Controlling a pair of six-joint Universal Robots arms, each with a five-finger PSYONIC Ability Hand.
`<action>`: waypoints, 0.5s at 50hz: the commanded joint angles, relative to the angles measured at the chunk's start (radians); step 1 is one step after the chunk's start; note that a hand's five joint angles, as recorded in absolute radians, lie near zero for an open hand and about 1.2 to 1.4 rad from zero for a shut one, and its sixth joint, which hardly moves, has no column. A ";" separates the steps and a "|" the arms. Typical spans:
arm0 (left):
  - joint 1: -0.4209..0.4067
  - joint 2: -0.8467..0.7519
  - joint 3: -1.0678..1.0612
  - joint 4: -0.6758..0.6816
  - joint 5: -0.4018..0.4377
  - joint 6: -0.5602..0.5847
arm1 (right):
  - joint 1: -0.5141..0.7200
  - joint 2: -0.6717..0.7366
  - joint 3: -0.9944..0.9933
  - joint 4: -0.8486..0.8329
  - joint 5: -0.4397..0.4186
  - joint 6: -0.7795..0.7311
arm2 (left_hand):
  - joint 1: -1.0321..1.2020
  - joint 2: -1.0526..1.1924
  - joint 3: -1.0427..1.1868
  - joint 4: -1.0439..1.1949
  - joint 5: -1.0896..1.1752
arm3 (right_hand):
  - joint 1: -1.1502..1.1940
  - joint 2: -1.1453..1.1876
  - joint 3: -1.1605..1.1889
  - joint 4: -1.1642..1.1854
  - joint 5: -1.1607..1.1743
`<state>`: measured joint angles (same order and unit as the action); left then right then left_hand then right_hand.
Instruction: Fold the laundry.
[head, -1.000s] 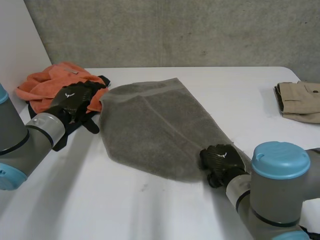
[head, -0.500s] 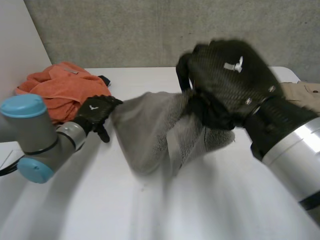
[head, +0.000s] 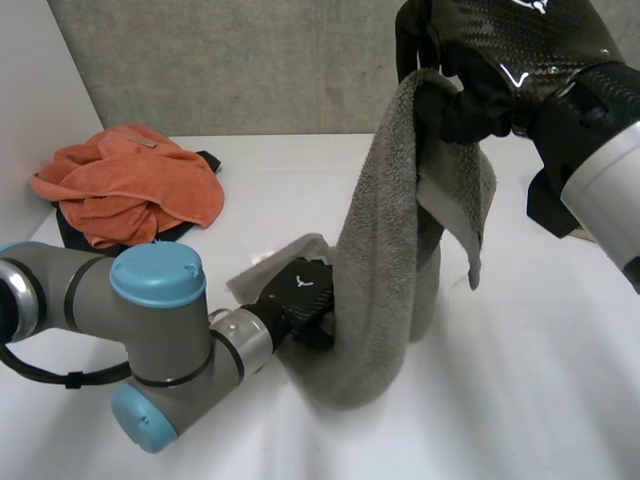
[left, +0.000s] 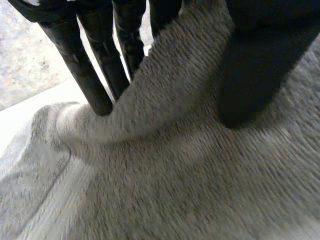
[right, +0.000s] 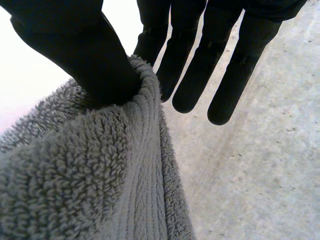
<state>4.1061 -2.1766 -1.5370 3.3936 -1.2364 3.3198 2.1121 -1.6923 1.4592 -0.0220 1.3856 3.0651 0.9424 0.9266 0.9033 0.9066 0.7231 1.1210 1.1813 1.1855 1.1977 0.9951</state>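
Near the front, the left hand (head: 300, 295) pinched the low end of the grey towel (head: 375, 290) down on the bench (head: 520, 400), likely to pin it there. The right hand (head: 500, 50) gripped the top edge high up, so the towel hung long. Far left lay an orange cloth pile (head: 130, 185)

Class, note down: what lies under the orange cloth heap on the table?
A black item peeks out beneath the orange cloth heap at its near edge. The heap covers the rest, so its kind cannot be told.
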 joint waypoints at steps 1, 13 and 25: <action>0.008 0.147 -0.025 0.006 -0.043 -0.193 | -0.067 0.057 -0.045 -0.036 0.021 0.000 | 0.454 0.470 0.493 0.490 0.499 | 0.275 0.215 0.211 0.199 0.227; 0.138 0.477 -0.110 0.003 -0.149 -0.224 | -0.244 0.324 -0.194 -0.053 0.038 -0.005 | 0.454 0.470 0.493 0.490 0.499 | 0.275 0.215 0.211 0.199 0.227; 0.046 0.218 -0.075 0.039 -0.141 -0.157 | -0.176 0.856 -0.463 -0.134 0.107 -0.123 | 0.454 0.470 0.493 0.490 0.499 | 0.275 0.215 0.211 0.199 0.227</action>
<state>4.1924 -1.7681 -1.6901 3.4079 -1.3464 3.1090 1.8803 -1.0532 1.1076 -0.1232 1.4451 3.0056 1.1547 1.1964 1.1892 1.1989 0.9801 1.1210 1.1813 1.1907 1.1980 0.9951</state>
